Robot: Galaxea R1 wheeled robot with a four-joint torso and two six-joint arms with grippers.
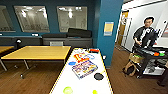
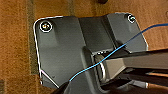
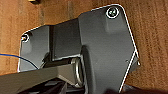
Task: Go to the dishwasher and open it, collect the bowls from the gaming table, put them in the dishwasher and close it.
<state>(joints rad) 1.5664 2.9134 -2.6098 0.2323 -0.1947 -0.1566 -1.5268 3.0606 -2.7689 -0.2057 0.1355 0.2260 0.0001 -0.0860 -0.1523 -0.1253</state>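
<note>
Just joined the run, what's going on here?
The robot faces the end of the long white gaming table, holding nothing that can be seen. Two green bowls sit at the near end, past them a dark round disc and game boxes. A yellow table stands to the left. On the right a person stands at a black cart. Both wrist cameras look down at wood floor.

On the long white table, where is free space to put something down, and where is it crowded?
The white table is bare along its left side, between the board game box and the lime-green bowls near its close end. The far end is crowded with boxes. A dark grey disc occupies the right edge.
</note>
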